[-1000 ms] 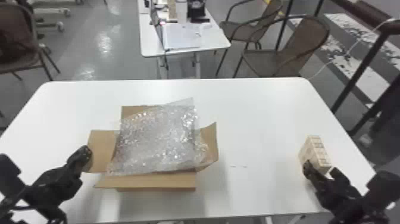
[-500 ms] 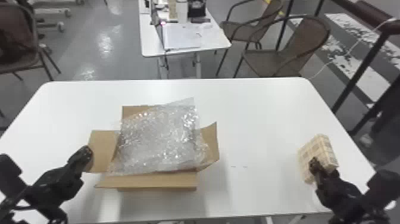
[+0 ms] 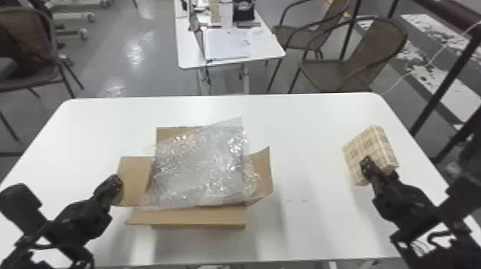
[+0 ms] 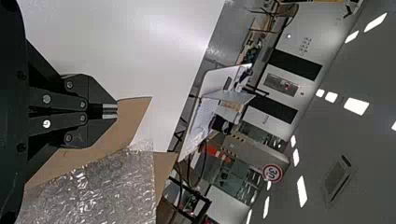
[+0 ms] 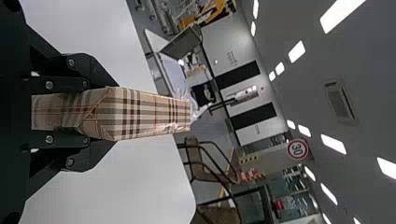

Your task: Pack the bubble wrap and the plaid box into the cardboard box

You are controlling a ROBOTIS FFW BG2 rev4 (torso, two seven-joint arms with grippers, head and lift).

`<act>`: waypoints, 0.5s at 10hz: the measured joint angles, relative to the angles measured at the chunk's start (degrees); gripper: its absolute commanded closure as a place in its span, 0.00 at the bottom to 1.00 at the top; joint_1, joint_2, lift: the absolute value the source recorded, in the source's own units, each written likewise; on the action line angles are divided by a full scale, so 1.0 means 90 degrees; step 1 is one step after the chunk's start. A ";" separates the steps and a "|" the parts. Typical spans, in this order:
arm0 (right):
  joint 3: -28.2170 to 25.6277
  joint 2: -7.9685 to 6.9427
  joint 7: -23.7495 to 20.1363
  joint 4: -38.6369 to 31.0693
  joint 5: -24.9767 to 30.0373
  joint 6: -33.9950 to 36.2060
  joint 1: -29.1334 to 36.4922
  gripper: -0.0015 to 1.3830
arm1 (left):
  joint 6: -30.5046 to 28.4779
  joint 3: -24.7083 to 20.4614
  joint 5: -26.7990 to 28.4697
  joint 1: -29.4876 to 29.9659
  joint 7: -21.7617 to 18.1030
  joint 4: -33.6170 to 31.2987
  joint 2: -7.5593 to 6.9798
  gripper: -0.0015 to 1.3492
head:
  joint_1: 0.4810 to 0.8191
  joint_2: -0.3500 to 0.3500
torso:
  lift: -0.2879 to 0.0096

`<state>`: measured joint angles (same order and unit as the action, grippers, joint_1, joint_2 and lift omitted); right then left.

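White rectangular surface with rounded corners (image 3: 304,118): carries the packing work.

Open brown cardboard box, flaps splayed (image 3: 197,217): left of centre. Risk: shifting or tipping, should a flap be pushed or snagged.

Clear, crinkled sheet of bubble wrap (image 3: 200,164): laid across the box's mouth, overlapping its rim and flaps. Risk: bridging the opening, so that a load set on top slides off or bunches the sheet to one side. Probable next need: pressing it down inside.

Cream, black and red plaid box, flat and rectangular (image 3: 370,143): at the right of the surface, in the right fingers, tilted. Whether its lower edge touches the surface cannot be told. Risk: turning or slipping, its wrapping looking smooth and its far end unsupported.

Right fingers, flat and black (image 3: 368,168): clasping the plaid box on both faces.

Left fingers, flat and black (image 3: 113,181): brought together, just beside the left flap. Risk: catching that flap if moved inward.

Edges and room: bare white top between cardboard box and plaid box, a broad lane for carrying; further bare top beyond both. Right edge near the plaid box; near edge close to the front flap.
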<state>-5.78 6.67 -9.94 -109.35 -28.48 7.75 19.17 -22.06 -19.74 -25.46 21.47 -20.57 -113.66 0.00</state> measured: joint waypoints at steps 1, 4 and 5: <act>0.0157 0.0004 -0.0210 -0.0265 -0.0051 0.0419 -0.0282 0.92 | -0.0001 0.0019 0.0007 -0.0009 0.0000 0.0001 0.0000 0.90 | 0.63 0.61 | 0.56; 0.0774 0.0213 -0.0848 -0.0468 -0.0089 0.1404 -0.1247 0.92 | -0.0048 0.0054 0.0042 -0.0051 0.0000 0.0011 0.0000 0.90 | 0.63 0.76 | 0.56; 0.1008 0.0286 -0.1131 -0.0372 -0.0173 0.1647 -0.1563 0.92 | -0.0059 0.0063 0.0059 -0.0068 0.0000 0.0012 0.0000 0.90 | 0.63 0.81 | 0.56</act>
<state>3.30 9.25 -20.12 -112.70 -30.04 22.58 5.10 -22.59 -19.17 -24.93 20.86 -20.57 -113.55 0.00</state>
